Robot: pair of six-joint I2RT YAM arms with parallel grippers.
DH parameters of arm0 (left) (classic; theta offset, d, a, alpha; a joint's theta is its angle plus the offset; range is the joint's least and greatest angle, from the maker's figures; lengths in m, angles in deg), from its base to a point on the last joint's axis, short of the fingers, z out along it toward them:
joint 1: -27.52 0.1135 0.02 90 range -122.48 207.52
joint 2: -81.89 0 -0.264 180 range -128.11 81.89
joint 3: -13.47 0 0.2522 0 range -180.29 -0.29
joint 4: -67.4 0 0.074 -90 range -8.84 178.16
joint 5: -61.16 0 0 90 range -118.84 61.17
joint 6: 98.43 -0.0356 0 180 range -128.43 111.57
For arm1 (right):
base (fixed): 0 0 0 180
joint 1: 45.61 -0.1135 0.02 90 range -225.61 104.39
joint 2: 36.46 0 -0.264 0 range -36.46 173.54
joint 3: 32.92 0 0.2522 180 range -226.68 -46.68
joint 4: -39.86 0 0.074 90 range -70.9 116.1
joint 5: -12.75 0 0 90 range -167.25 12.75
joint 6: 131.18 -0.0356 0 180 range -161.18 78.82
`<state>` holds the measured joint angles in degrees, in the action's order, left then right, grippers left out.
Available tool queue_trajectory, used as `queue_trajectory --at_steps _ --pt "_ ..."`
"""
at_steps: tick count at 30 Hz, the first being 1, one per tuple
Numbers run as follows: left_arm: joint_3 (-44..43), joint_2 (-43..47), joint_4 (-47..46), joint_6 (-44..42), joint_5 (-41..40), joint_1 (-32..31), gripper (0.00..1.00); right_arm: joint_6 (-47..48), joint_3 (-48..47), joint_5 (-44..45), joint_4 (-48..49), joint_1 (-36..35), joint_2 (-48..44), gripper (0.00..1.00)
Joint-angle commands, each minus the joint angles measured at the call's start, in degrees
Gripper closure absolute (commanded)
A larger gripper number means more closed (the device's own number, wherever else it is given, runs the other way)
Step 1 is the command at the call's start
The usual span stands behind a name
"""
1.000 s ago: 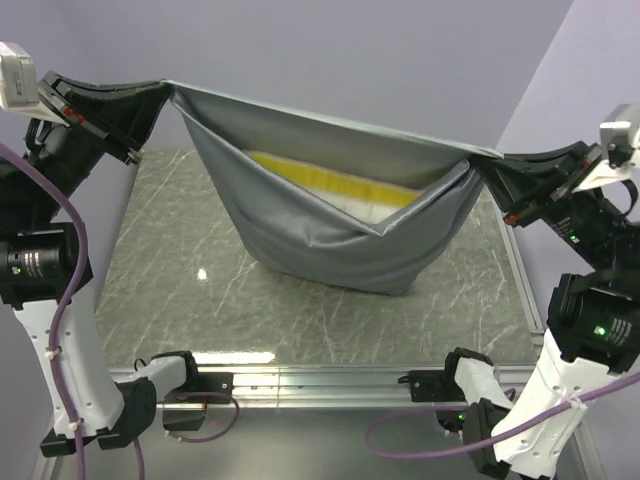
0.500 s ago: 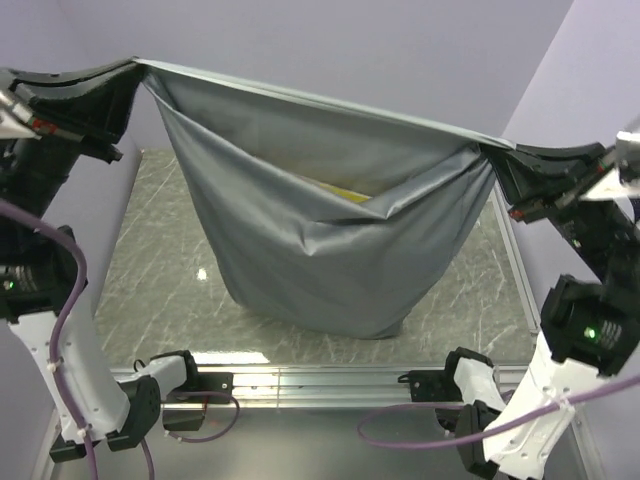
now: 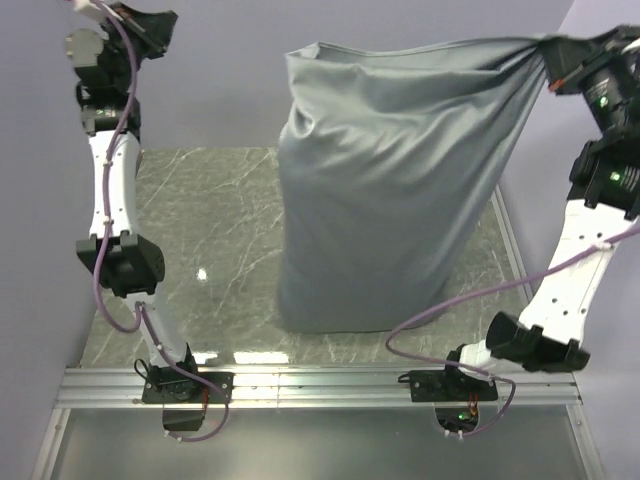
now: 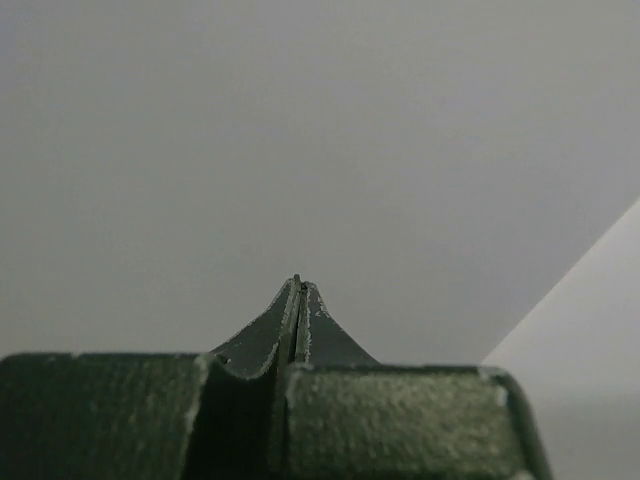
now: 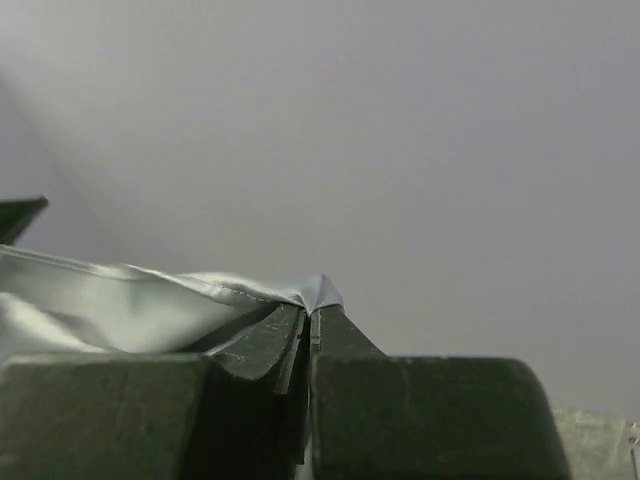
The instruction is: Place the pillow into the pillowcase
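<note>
Fabric hides whatever fills the bulging pillowcase (image 3: pixel 390 190). It hangs below the right hand (image 5: pixel 309 318), which is clamped on its top corner, its bottom reaching the desk (image 3: pixel 200 220). Left hand (image 4: pixel 299 300), pressed together, holds nothing.

Left arm (image 3: pixel 108 190) and right arm (image 3: pixel 582 250) upright, high; left tool (image 4: pixel 298 288) and right tool (image 5: pixel 311 312) both pinched closed.

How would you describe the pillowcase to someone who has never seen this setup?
Start at the grey marbled table. Rising over its right half is the pillowcase, a bulging blue-grey fabric sack. It alone hangs by one top corner from the right tool; the left tool is shut on nothing.
</note>
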<state>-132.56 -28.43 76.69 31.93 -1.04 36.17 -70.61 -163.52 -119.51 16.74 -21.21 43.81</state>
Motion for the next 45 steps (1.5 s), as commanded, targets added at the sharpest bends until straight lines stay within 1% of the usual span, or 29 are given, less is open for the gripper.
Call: queue_trajectory --at_steps 1,3,4,6,7,9,10,12,13,15,16,17,20,22,23,26,28,31,32,33,35,36,37,38,39,40,42,43,45 --pt "-6.81 3.0 -6.51 1.75 -3.79 -2.75 0.99 -2.91 -13.56 7.53 6.73 0.47 1.71 1.0" --pt "-2.32 5.89 -9.32 3.23 -0.49 -3.2 0.94 -3.79 -19.65 8.07 8.03 0.38 3.05 1.0" --pt "2.06 7.04 -9.24 3.58 0.59 -3.28 0.8 -4.75 -20.44 7.64 9.0 0.38 2.96 1.0" --pt "7.61 11.59 -7.75 2.45 3.21 -3.28 0.62 -6.86 -20.8 6.15 11.89 0.3 1.83 1.0" --pt "13.03 13.19 -7.23 0.01 4.45 -3.2 0.49 -9.57 -20.28 3.96 12.87 -0.05 0.08 1.0" --pt "18.6 18.53 -4.33 -3.17 6.04 -3.11 0.41 -10.21 -16.16 2.89 14.54 -3.54 -2.56 1.0" --pt "24.54 20.3 -3.88 -5.53 7.26 -3.02 0.36 -8.64 -14.14 2.71 14.64 -5.57 -5.45 1.0" --pt "29.5 24.6 -2.05 -6.69 9.11 -2.14 0.34 -4.87 -9.04 4.11 11.32 -11.81 -7.66 1.0" --pt "32.92 25.59 -0.82 -6.78 11.12 -1.62 0.31 -2.5 -7.37 4.38 10.08 -18.36 -8.63 1.0" --pt "36.97 28.04 2.86 -6.7 13.24 0.49 0.28 0.06 -1.05 5.61 6.49 -24.11 -9.08 1.0" --pt "38.21 28.93 3.93 -7.31 15.6 1.28 0.26 0.07 2.37 6.13 6.38 -30.75 -9.86 1.0" --pt "39.36 29.72 5.33 -8.36 16.06 2.51 0.24 -0.36 11.54 6.57 7.33 -32.82 -10.48 1.0" --pt "44.27 33.76 11.66 -11.26 17.72 6.01 0.22 1.21 27.38 7.71 8.22 -43.53 -11.19 1.0" --pt "47.44 36.57 16.3 -12.84 17.65 8.05 0.21 3.58 32.88 9.3 8.31 -48.55 -9.79 1.0" --pt "48.5 37.37 17.73 -13.37 19.13 10.23 0.21 4.2 36.12 9.48 8.57 -53.53 -8.91 1.0" --pt "51.14 39.74 23.09 -16.62 20.28 14.11 0.21 6.75 36.6 11.23 9.01 -61.46 -2.94 1.0" --pt "52.55 40.71 25.2 -18.29 20.99 16.91 0.21 9.73 32.67 12.99 8.23 -64.64 3.82 1.0" --pt "52.55 40.63 30.3 -21.89 22.3 19.82 0.19 11.94 23.19 12.39 4.98 -67.12 12.88 0.53" --pt "52.29 40.36 33.53 -23.47 22.05 20.27 0.19 12.38 20.62 12.29 2.19 -67.29 14.29 0.18" --pt "51.5 40.19 35.04 -26.79 21.69 20.79 0.18 13.25 18.68 12.12 1.11 -67.38 14.91 0.04" --pt "50.88 39.57 37.33 -30.06 23.09 21.59 0.17 15.79 16.91 12.46 -2.21 -67.38 13.17 0.03" --pt "50.79 39.31 39.34 -33.73 25.53 21.5 0.1 18.5 17.25 13.07 -3.63 -67.38 10.11 0.03" --pt "51.14 39.22 39.62 -35.16 26.95 20.72 0.1 20.45 18.91 13.86 -5.38 -67.29 8.26 0.03" --pt "52.01 39.05 39.02 -36.13 27.49 19.41 0.1 24.47 20.32 17.44 -9.23 -67.12 6.24 0.02" --pt "52.63 38.7 41.01 -39.71 26.62 17.39 0.1 26.51 21.99 19.22 -11.18 -66.86 2.3 0.02" --pt "53.07 38.34 41.64 -42.88 23.48 12.24 0.1 28.53 25.83 20.97 -13.2 -65.64 0.52 0.02" --pt "56.13 37.29 41.21 -46.93 18.29 5.8 0.1 35.56 30.24 25.98 -20.75 -63.35 -3.69 0.02" --pt "57.72 36.85 38.25 -46.69 13.74 0.9 0.1 37.06 34.96 27.57 -23.04 -59.95 -4.76 0.02" --pt "60.98 34.66 35.68 -46.16 12.03 -2.3 0.11 40.58 39.73 28.72 -29.11 -55.45 -7.48 0.02"
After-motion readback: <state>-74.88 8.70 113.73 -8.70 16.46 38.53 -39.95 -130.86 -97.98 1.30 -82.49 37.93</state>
